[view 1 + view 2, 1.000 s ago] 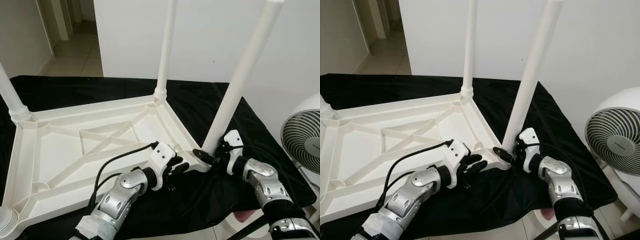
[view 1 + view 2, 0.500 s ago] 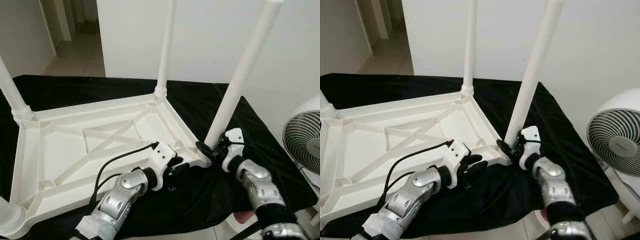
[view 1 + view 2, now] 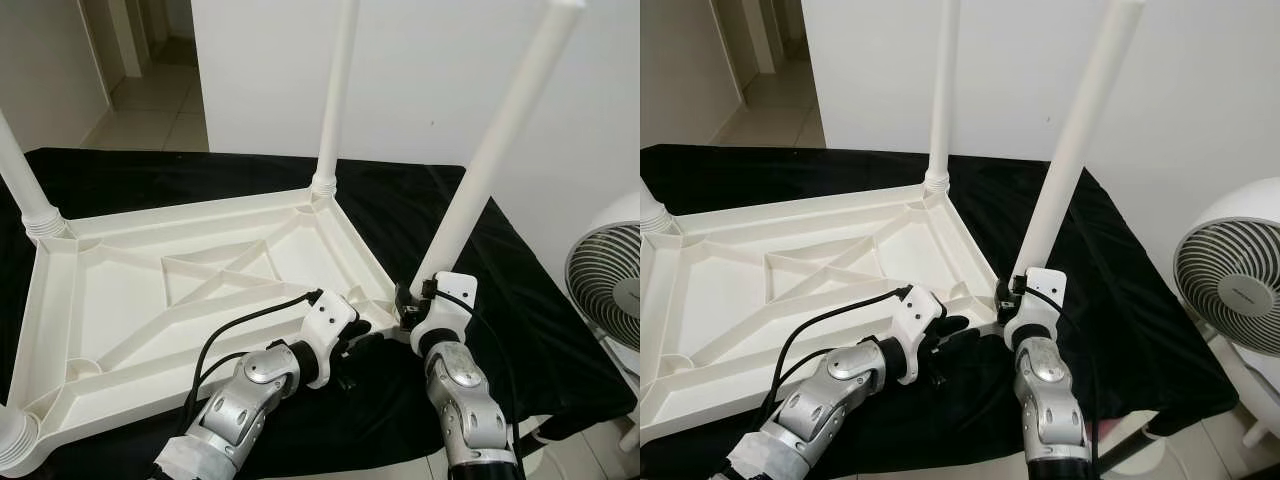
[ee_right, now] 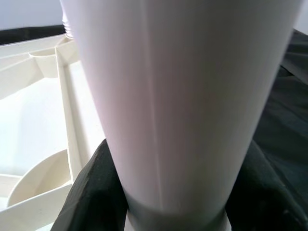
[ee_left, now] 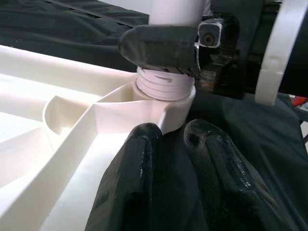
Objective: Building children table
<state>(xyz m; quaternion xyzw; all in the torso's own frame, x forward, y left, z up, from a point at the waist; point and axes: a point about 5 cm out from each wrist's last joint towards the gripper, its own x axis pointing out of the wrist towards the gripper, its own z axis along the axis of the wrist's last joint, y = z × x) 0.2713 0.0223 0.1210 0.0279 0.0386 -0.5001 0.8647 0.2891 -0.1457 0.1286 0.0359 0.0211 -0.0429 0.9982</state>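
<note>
Jaws of the right gripper (image 3: 412, 312) are clamped on the table leg (image 3: 478, 170); the left gripper (image 5: 179, 144), jaws a little apart, is pressed at the tabletop (image 3: 150, 300) corner's 6 o'clock; leg threads (image 5: 163, 85) are seen from the left wrist.

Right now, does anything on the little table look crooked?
Yes. The near-right leg leans outward while the far leg stands straight. The right hand grips its base at the upside-down tabletop's corner, so it seems not fully seated.
</note>
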